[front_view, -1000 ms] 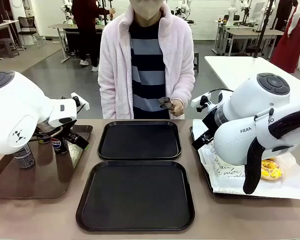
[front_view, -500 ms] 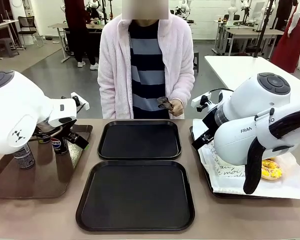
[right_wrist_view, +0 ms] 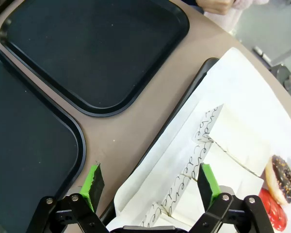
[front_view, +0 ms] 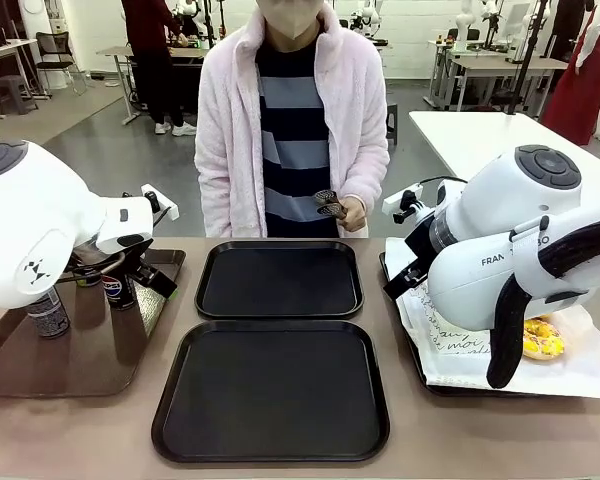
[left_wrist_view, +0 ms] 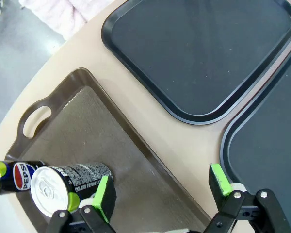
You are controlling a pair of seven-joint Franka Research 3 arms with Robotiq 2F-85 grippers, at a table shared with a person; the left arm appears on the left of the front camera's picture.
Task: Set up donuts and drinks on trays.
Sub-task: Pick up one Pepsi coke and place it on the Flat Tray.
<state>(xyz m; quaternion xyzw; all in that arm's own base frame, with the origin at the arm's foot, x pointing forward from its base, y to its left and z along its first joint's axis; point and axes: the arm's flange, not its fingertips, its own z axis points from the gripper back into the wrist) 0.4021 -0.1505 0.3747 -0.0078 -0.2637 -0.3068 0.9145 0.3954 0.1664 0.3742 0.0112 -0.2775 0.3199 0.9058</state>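
**A:** Where do the two black trays sit?

**B:** The near tray [front_view: 270,390] lies mid-table [front_view: 395,300]. The far tray [front_view: 280,280] is just behind it, rim beside rim.

**A:** And the drinks?

**B:** They are left of the near tray, on the brown tray [front_view: 90,360]. The cans [left_wrist_view: 51,189] stand upright on the part away from the near tray.

**A:** What is the left gripper doing?

**B:** The left gripper [left_wrist_view: 162,185] hangs over the brown tray's edge that faces the near tray. Its jaws are spread wide and grasp nothing. One pad [left_wrist_view: 105,191] shows right beside a can, and I cannot tell whether they touch. The other pad is above the near tray's left rim.

**A:** Donuts?

**B:** They are right of the near tray, on the lined tray [right_wrist_view: 184,104], on its white paper [right_wrist_view: 242,87]. A chocolate donut [right_wrist_view: 281,178] and a red one [right_wrist_view: 274,216] lie side by side on the part away from the near tray. A yellow one [front_view: 542,338] peeks out under the right arm. White sleeves [right_wrist_view: 233,145] with black script lie between the donuts and the near tray.

**A:** Right gripper?

**B:** The right gripper [right_wrist_view: 151,181] is released too, jaws wide and nothing between them. One finger is over the table strip just right of the near tray, the other over the paper.

**A:** The person?

**B:** The person stands beyond the near tray, past the far tray. One hand [front_view: 352,213] is closed on a small dark thing [front_view: 328,205]; what it is, I cannot tell.
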